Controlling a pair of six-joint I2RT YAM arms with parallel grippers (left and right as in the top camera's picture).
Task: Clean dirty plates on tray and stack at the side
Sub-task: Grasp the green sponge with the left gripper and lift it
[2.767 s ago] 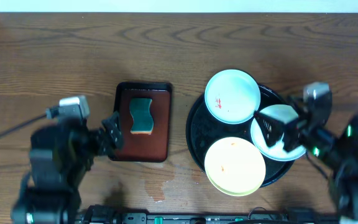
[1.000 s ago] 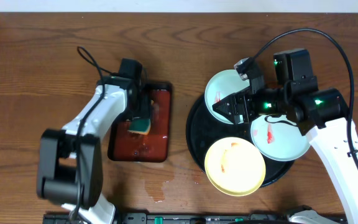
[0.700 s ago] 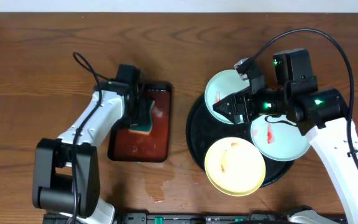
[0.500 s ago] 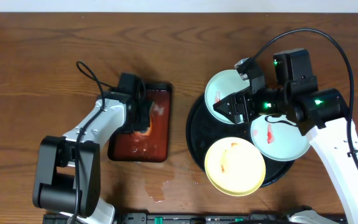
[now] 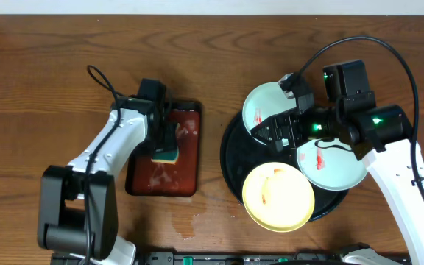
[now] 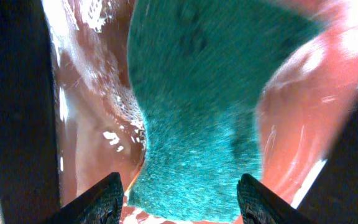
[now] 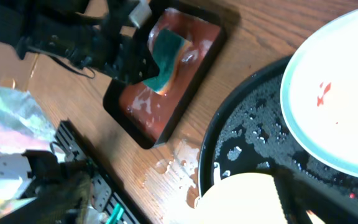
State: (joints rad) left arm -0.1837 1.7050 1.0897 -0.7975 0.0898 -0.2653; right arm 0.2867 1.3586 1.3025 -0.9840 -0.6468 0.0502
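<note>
Three plates lie on the black tray: a white one with small red specks at the back, a pale mint one with a red smear at the right, and a pale yellow one at the front. My right gripper hovers open over the tray between the white and mint plates, holding nothing. The right wrist view shows the white plate, the yellow plate and the tray. My left gripper is open over a teal sponge.
The sponge rests in a wet rectangular red-brown tray, left of the black tray. Water drops lie on the wood in front, between the two trays. Bare tabletop lies at the left and back.
My left gripper has rubbed the sponge back and forth in the red-brown tray, which slid slightly to the left. My right gripper has shifted a little to the left.
</note>
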